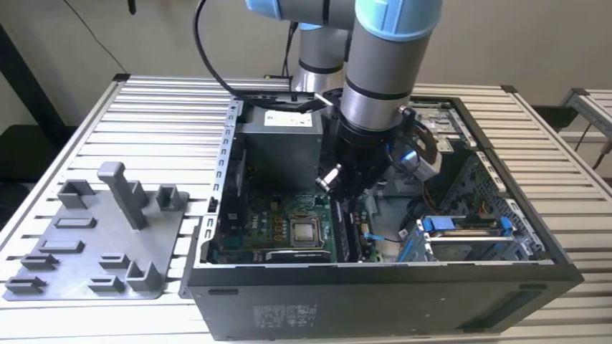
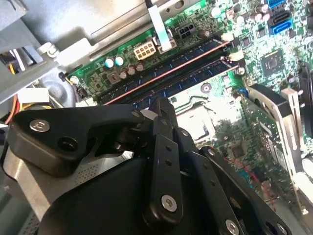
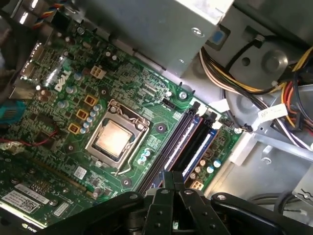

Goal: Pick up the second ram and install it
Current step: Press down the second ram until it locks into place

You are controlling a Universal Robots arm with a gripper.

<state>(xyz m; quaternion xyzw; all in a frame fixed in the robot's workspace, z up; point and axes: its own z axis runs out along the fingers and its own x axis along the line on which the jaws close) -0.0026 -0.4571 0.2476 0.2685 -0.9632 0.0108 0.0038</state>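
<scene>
Hovering inside the computer case (image 1: 535, 247), my gripper (image 2: 164, 110) sits clenched just above the motherboard's (image 3: 58, 73) RAM slots (image 3: 188, 139), holding nothing.

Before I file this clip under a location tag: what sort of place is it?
Most likely a robotics lab or test bench for computer assembly. An open computer case with its motherboard exposed lies on a slatted metal table; beside it sits a grey parts tray, and the arm's gripper reaches into the case.

The black linkage gripper (image 2: 164, 110) hides its own fingertips in both wrist views. The dark open computer case (image 1: 383, 287) reaches almost to the exterior view's lower edge.
</scene>
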